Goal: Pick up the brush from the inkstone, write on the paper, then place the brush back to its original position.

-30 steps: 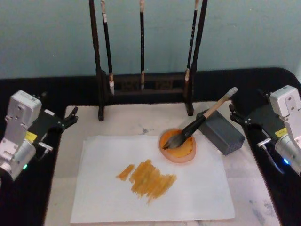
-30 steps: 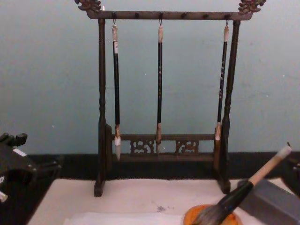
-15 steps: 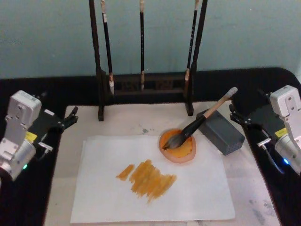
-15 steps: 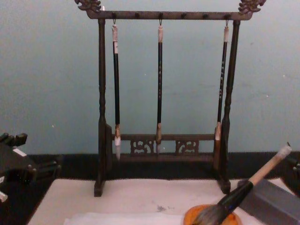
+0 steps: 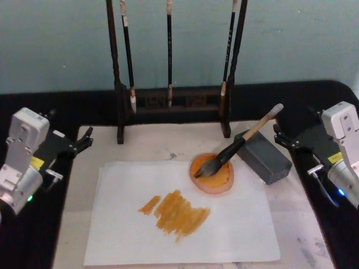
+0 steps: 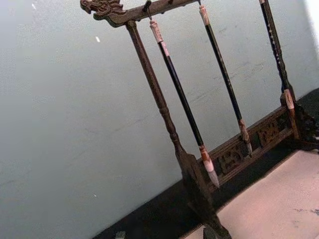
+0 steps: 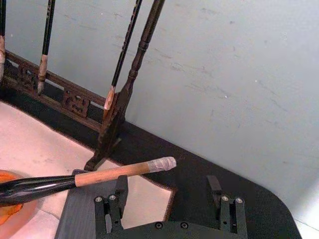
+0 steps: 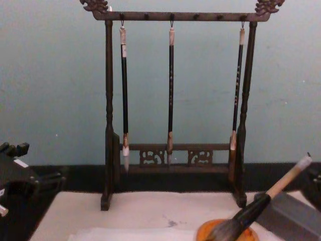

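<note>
The black worktop (image 5: 67,101) carries a pale mat (image 5: 151,145) in its middle. On the mat, toward the far edge, stands a dark wooden rack (image 8: 108,100).

The paper (image 5: 235,224) lies flat on the mat toward the near edge. It has a patch of orange strokes (image 5: 176,212) left of its centre.

My two arms are low at the sides, both away from the task's things. The left hand (image 5: 68,128) is near the left edge of the worktop and points inward to the mat. Its fingers are spread wide with nothing between them. The right hand (image 7: 167,180) is near the right edge, just beside the grey block (image 5: 266,159), and also points inward. In the right wrist view its two fingers (image 7: 119,196) are wide apart and hold nothing.

The grey block lies on the mat, right of the paper's far right corner. The inkstone (image 5: 221,182), a small orange dish, sits on the far right part of the paper, close to the block.

The brush (image 5: 247,137) lies with its bristles in the inkstone. Its handle slants up over the far left corner of the block toward the far right, and it seems to lean on that corner.

Three thin brushes (image 8: 171,90) hang from the top bar of the rack.
</note>
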{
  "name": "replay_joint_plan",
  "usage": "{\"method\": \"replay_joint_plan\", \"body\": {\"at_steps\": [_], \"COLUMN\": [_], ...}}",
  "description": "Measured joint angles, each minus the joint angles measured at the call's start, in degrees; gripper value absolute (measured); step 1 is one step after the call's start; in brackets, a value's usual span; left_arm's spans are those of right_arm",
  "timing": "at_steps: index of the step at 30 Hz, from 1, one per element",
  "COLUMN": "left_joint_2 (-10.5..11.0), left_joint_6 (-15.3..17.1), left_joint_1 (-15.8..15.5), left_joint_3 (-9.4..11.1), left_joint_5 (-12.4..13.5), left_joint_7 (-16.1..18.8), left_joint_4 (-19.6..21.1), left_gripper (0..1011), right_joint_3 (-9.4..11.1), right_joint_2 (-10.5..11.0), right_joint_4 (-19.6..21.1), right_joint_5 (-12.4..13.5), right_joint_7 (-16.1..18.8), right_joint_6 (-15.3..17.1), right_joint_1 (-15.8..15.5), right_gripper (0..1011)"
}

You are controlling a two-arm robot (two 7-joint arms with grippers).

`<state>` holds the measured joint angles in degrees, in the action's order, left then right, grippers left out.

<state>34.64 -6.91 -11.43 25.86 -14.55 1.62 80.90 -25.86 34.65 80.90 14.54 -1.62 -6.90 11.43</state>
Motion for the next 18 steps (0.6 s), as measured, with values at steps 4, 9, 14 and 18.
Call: {"method": "replay_joint_plan", "body": {"at_steps": [4, 9, 14, 18], "left_joint_2": [0.0, 0.0, 0.0, 0.0], "left_joint_6": [0.0, 0.0, 0.0, 0.0], "left_joint_1": [0.0, 0.0, 0.0, 0.0], "left_joint_3": [0.0, 0.0, 0.0, 0.0], "left_joint_5": [0.0, 0.0, 0.0, 0.0], "left_joint_7": [0.0, 0.0, 0.0, 0.0], "left_joint_4": [0.0, 0.0, 0.0, 0.0], "left_gripper": [1010, 1010, 1010, 1009], "right_joint_3": [0.0, 2.3, 7.09, 10.66], "right_joint_2": [0.0, 0.42, 0.52, 0.44], "right_joint_4": [0.0, 1.64, 5.01, 7.7], "right_joint_5": [0.0, 4.16, 13.23, 19.27], "right_joint_7": [0.0, 3.26, 7.68, 9.32], "right_joint_6": [0.0, 0.56, 2.36, 4.52], "right_joint_1": [0.0, -1.57, -4.97, -8.12], "right_gripper": [1000, 1000, 1000, 1000]}}
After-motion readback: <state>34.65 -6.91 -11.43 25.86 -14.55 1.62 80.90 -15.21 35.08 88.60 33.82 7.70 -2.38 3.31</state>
